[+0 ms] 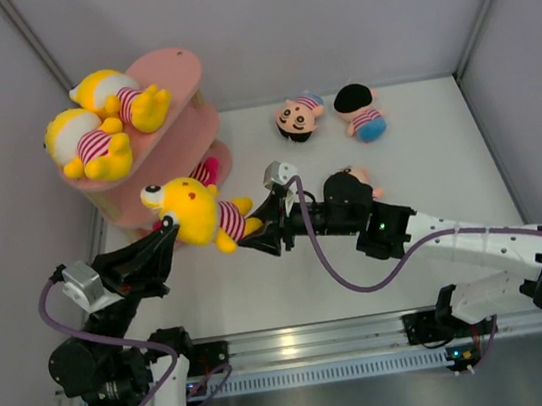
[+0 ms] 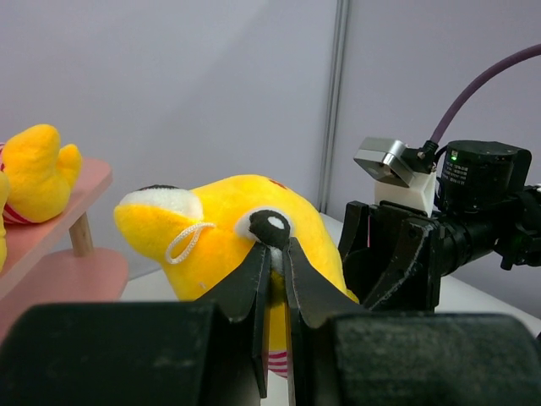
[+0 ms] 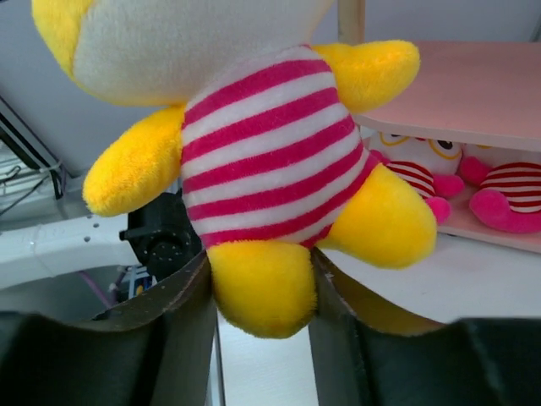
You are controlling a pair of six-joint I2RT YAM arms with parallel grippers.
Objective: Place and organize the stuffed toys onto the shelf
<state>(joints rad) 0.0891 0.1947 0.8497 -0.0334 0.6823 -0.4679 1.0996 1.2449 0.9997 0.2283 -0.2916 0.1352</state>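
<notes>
You are holding the yellow toy (image 1: 195, 212) up off the table (image 1: 425, 151), just in front of the shelf's (image 1: 182, 69) lowest board, and both arms are sharing it. Its long axis is running from the head, on the shelf side, to the feet, pointing away from the shelf. The left gripper (image 2: 272, 254) is pinching the head beside the black eye, its fingers nearly together with only a fold of plush between them. The right gripper (image 3: 262, 283) is closing on one yellow foot, its fingers spread just the width of that foot. From above, the head may be brushing the bottom board, but that view is not settling it.

The left arm is standing on the shelf side of the toy and the right arm on the far side, but the right is looking like the one for the carry. That would call for the left fingers to let go of the head first.

Two more yellow toys (image 1: 102, 111) are lying on the shelf's top board, magenta toys (image 3: 414, 169) are sitting on a lower board, and pink-faced toys (image 1: 297, 116) are lying on the table well away from the shelf.
</notes>
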